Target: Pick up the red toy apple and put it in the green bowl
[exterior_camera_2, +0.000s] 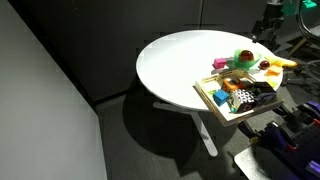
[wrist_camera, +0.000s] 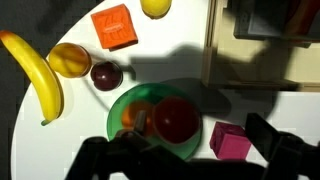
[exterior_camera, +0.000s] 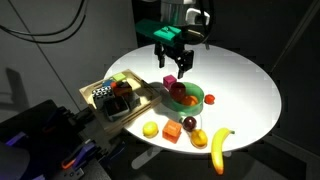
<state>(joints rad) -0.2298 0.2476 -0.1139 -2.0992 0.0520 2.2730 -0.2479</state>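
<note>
Red toy apple (wrist_camera: 175, 118) sat inside green bowl (wrist_camera: 121, 106). End effector (exterior_camera: 172, 63) hung above bowl, fingers wide, empty. Pink cube (wrist_camera: 230, 141) just beside bowl rim; surface (exterior_camera: 245, 70) open behind bowl.

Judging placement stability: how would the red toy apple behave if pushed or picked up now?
The red toy apple looks round and glossy, so it would probably roll and might slip in a pinch. It sits inside the green bowl, whose wall should likely contain it. Being a small toy, it is probably light.
</note>
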